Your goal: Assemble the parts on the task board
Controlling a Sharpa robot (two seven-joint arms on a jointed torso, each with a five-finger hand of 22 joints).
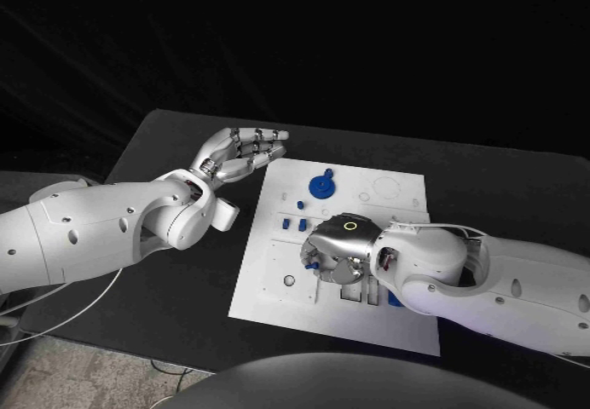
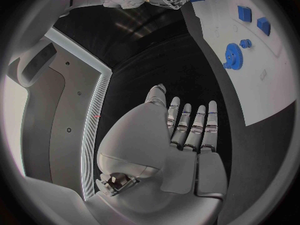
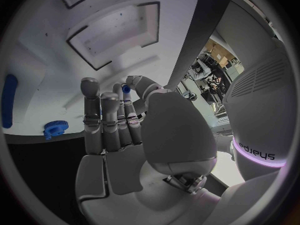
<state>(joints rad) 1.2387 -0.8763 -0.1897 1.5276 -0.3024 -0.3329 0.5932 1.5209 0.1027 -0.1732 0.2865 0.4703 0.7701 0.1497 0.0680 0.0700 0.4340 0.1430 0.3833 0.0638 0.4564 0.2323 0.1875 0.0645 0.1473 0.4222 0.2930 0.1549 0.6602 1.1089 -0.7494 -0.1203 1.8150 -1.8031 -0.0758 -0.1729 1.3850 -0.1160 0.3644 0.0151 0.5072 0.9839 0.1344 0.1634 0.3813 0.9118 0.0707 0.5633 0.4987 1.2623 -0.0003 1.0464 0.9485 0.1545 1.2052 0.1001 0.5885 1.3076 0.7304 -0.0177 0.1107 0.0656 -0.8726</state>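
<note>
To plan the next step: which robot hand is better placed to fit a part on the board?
The right robot hand: it is over the board, pinching a small blue part. The left robot hand is off it, holding nothing.

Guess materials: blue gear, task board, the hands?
Blue gear: likely moulded or printed plastic, matte, uniform colour. Task board: white rigid sheet, probably plastic, matte, shallow cut recesses. Left hand and right hand: silvery, glossy highlights; metal or metallised plastic, can't tell.

The robot's white body (image 3: 262, 135) bears upside-down lettering "sharpa".
</note>
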